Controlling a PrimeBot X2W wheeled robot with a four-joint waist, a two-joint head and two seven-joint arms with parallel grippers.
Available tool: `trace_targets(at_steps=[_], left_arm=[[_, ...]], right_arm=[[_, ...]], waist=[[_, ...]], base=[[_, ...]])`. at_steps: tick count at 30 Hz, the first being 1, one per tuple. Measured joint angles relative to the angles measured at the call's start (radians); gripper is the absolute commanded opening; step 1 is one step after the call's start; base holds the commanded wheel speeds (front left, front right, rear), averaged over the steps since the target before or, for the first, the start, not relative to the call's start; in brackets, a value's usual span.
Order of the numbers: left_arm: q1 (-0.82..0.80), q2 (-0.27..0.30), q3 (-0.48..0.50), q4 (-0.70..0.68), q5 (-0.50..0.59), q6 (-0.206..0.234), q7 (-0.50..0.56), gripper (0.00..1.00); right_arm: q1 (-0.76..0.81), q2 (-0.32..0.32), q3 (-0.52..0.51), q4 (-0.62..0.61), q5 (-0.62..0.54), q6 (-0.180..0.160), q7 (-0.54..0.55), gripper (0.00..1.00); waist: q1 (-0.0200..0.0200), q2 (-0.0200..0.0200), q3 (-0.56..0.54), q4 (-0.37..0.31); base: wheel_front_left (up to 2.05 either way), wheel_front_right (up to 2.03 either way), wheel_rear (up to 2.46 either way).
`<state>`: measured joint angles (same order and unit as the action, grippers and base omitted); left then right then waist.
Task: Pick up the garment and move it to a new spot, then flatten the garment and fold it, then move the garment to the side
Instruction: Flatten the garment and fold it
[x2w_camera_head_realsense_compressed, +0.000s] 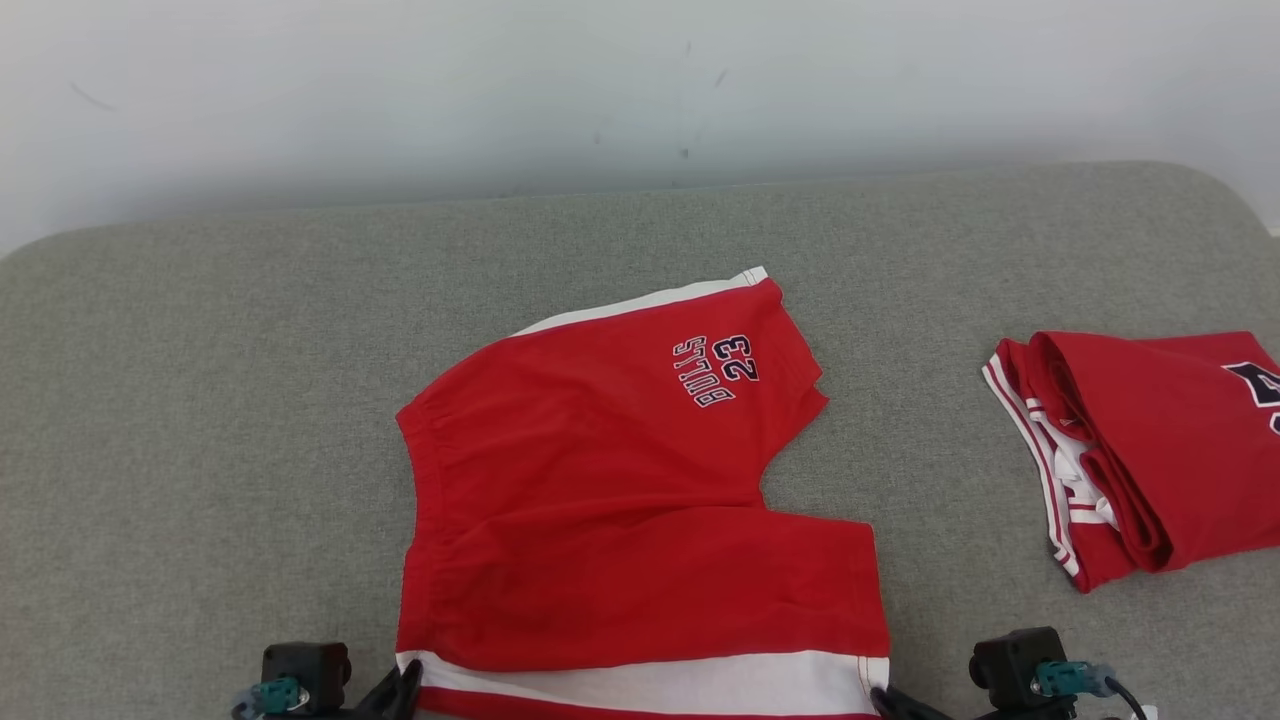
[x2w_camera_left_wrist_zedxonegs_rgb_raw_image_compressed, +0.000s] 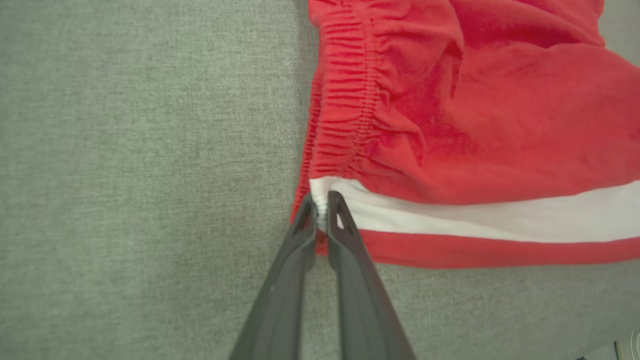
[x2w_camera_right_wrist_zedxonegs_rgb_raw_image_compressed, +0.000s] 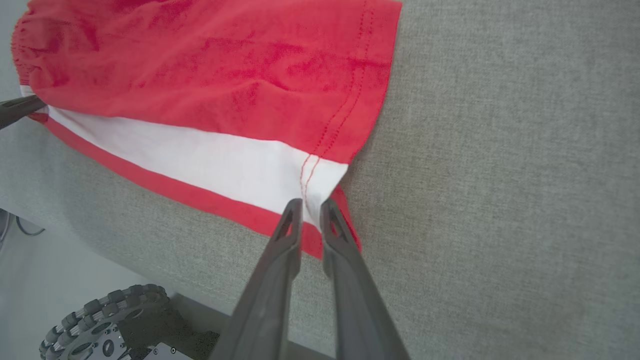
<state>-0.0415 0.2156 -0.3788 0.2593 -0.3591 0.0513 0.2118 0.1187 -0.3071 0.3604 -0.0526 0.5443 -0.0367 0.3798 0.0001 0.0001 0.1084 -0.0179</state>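
**Firmly pinched: red shorts held at both near corners**

Currently a pair of red shorts (x2w_camera_head_realsense_compressed: 600, 500) with a white side stripe and "BULLS 23" print lies mostly flat at the centre and bottom of the head view. In the left wrist view, the left pincer (x2w_camera_left_wrist_zedxonegs_rgb_raw_image_compressed: 322, 202) is closed narrowly on the white stripe where it meets the gathered waistband. In the right wrist view, the right pincer (x2w_camera_right_wrist_zedxonegs_rgb_raw_image_compressed: 312, 207) is likewise closed on the stripe at the stitched leg hem.

Risks, as a judgement: each grip takes only a thin bit of edge fabric, so a quick lift could let a corner slip out. Uneven lifting would skew the fold. The upper leg lies angled, so creases may get folded in.

The table (x2w_camera_head_realsense_compressed: 200, 400) is covered in grey woven fabric with rounded far corners. A second red garment (x2w_camera_head_realsense_compressed: 1150, 450), already folded, sits at the right edge, well apart. A pale scuffed wall (x2w_camera_head_realsense_compressed: 600, 80) fills the top. A ridged wheel (x2w_camera_right_wrist_zedxonegs_rgb_raw_image_compressed: 100, 315) and pale floor (x2w_camera_right_wrist_zedxonegs_rgb_raw_image_compressed: 40, 270) show at the lower left of the right wrist view.
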Motion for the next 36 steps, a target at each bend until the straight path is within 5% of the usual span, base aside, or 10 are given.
trace_targets(at_steps=[1,5,18,36], left_arm=[[-0.003,0.0,0.0,0.001,0.0,0.0,0.0,0.1],[-0.005,0.0,0.006,-0.001,-0.001,0.0,-0.005,0.0],[0.036,0.009,0.043,-0.093,-0.03,0.01,-0.051,0.0],[0.084,0.01,0.074,-0.206,-0.035,0.028,-0.077,0.0]], right_arm=[[0.0,0.0,-0.002,-0.007,0.0,-0.007,0.0,0.0],[0.0,-0.007,-0.014,-0.028,0.001,-0.016,0.01,0.0],[0.063,-0.067,-0.1,-0.199,0.047,-0.026,0.02,0.0],[0.109,-0.074,-0.161,-0.336,0.092,-0.035,0.008,0.0]], waist=[[0.0,0.0,0.001,0.0],[0.0,0.0,0.003,0.001],[-0.0002,-0.0001,0.006,-0.002],[-0.0002,0.0,0.011,0.003]], base=[[0.0,0.0,0.0],[0.0,0.0,0.0],[0.0,0.0,0.0],[0.0,0.0,0.0]])
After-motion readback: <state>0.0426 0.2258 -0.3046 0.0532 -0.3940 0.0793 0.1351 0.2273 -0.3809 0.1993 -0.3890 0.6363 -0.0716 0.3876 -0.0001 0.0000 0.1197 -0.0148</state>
